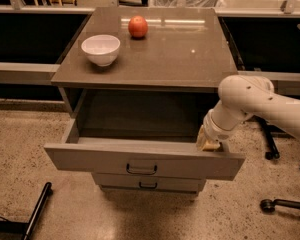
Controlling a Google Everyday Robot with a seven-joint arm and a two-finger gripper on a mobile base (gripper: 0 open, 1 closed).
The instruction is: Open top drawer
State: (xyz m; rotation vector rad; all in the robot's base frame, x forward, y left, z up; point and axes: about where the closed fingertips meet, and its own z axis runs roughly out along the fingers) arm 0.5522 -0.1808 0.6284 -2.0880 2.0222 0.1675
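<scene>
The top drawer (90, 161) of the grey-brown cabinet stands pulled far out, its inside empty. Its flat front carries a small dark bar handle (141, 169). My gripper (208, 142) hangs on the white arm from the right. It reaches down into the drawer at its right end, just behind the top edge of the front panel.
A white bowl (100, 48) and a red apple (138, 27) sit on the cabinet top (180, 54). A lower drawer (147, 184) is closed below. Dark chair bases (282, 204) stand at right, a dark bar (37, 211) on the floor at left.
</scene>
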